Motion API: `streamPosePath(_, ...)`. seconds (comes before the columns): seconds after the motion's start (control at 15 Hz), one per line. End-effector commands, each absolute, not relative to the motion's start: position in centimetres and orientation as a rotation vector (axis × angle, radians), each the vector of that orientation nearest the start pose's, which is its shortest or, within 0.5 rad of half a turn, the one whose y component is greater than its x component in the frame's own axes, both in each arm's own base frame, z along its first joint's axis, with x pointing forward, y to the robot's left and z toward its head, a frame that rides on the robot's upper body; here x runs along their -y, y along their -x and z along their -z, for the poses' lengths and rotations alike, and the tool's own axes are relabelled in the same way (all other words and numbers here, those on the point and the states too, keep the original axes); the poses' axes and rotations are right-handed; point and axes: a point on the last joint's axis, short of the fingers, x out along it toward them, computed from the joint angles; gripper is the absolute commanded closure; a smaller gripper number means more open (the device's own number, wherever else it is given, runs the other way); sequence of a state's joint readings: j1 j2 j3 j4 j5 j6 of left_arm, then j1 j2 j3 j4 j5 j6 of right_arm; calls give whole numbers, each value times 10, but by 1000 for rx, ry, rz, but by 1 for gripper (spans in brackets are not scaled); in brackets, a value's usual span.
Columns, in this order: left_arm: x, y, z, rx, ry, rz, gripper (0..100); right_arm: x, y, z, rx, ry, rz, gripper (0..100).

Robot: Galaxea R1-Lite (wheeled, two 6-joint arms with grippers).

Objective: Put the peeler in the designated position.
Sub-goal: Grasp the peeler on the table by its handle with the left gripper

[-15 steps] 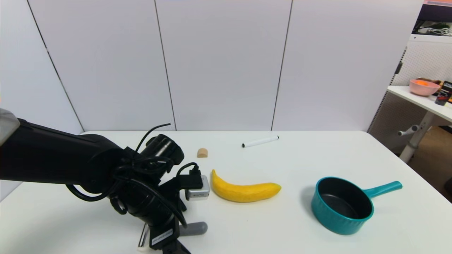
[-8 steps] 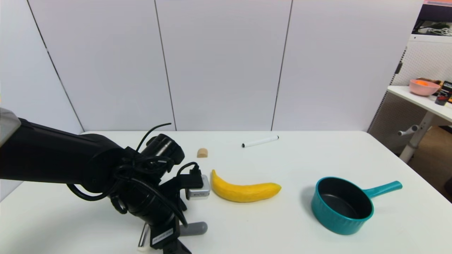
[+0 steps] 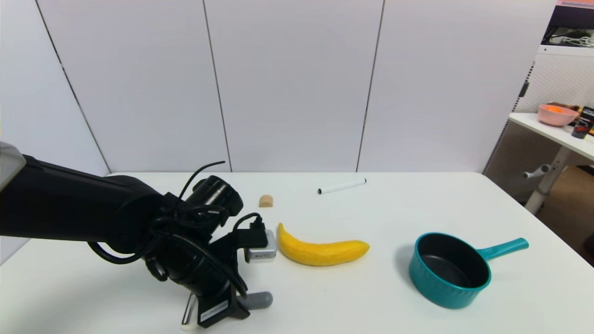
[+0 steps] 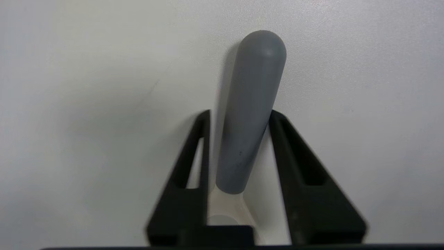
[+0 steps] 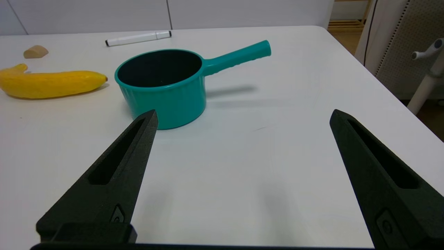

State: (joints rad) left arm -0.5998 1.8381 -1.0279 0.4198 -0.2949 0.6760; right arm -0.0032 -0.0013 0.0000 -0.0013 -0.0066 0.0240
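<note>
We straddle the peeler with our left gripper, one finger on each side of the grey handle, gripping it or nearly so, since the handle gives the surest hold. The peeler lies on the table at about seven o'clock from the banana. Our left arm slants steeply down over it; our right gripper waits wide apart near the pan.
</note>
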Motion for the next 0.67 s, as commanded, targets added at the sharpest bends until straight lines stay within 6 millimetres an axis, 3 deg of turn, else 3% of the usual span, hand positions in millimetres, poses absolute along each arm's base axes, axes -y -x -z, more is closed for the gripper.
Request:
streamPosePath(0.07, 168, -233, -120, -948, -740, 1185, 100, 0, 23, -75, 0, -25, 11, 0)
streamPosePath(0.33, 168, -233, -125, -930, -741, 1181, 100, 0, 23, -75, 0, -25, 11, 0)
streamPosePath(0.47, 175, -240, -144, -839, -747, 1175, 100, 0, 23, -75, 0, -25, 9, 0)
streamPosePath(0.67, 210, -268, -189, -612, -756, 1156, 100, 0, 23, -75, 0, -25, 11, 0)
